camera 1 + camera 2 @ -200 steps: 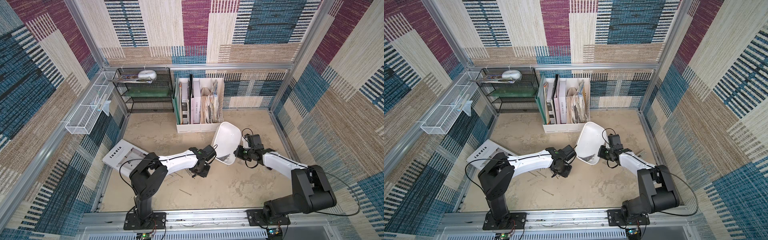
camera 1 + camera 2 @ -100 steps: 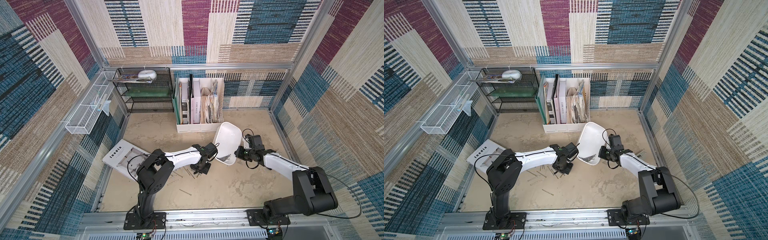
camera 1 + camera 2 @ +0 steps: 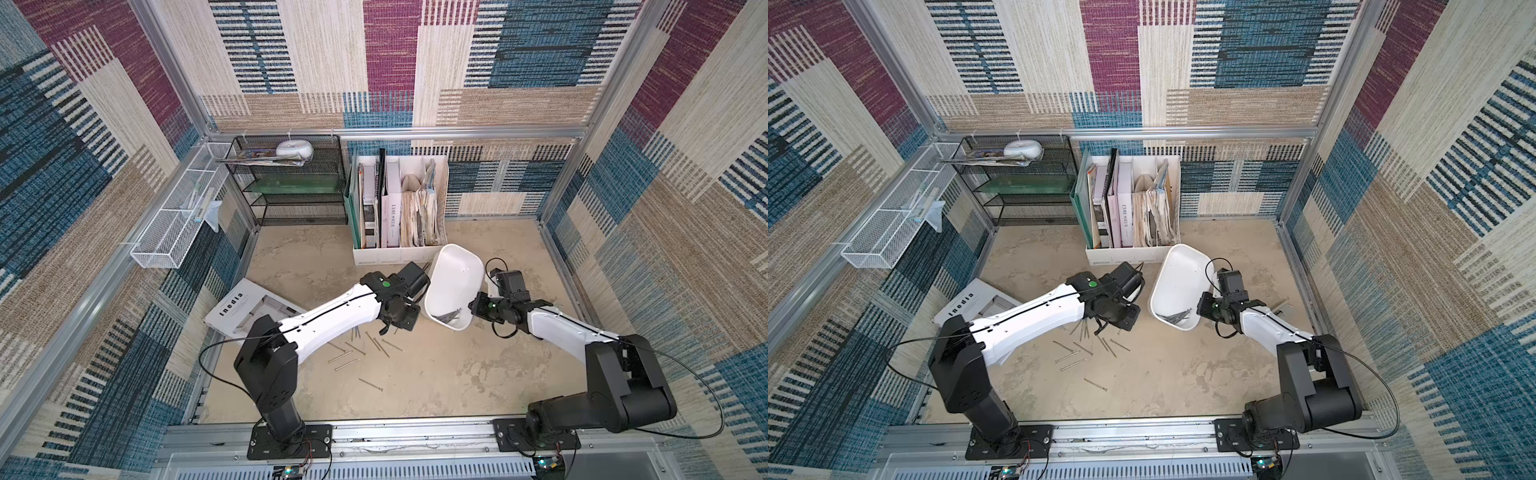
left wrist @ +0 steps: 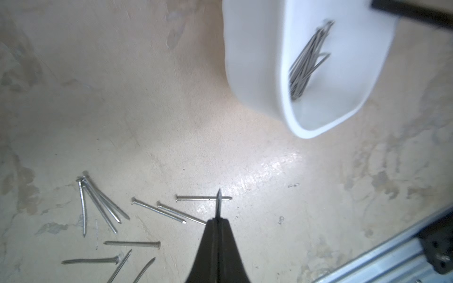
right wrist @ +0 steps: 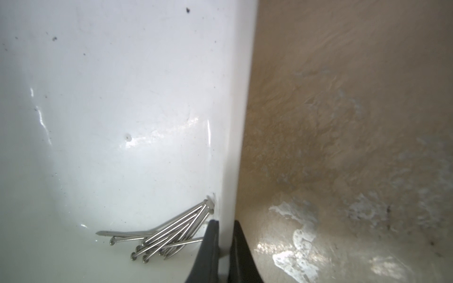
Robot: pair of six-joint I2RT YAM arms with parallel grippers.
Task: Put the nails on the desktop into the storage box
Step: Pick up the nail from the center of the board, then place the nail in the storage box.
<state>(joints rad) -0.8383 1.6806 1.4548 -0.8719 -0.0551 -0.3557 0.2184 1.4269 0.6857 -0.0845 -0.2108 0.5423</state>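
Observation:
The white storage box stands flat on the desktop, and my right gripper is shut on its side wall. A bundle of nails lies in one corner of it. My left gripper hangs just left of the box, above the desktop. It is shut on one nail, whose tip sticks out past the fingertips. Several loose nails lie scattered on the desktop under and beside the left arm.
A white divided file holder with books stands right behind the box. A black mesh rack and a white wire basket are at the back left. A magazine lies under the left arm. A metal rail runs along the front.
My left gripper has shut on a nail and lifted off the desktop, shifting slightly towards the box. The right gripper and the box have stayed put.

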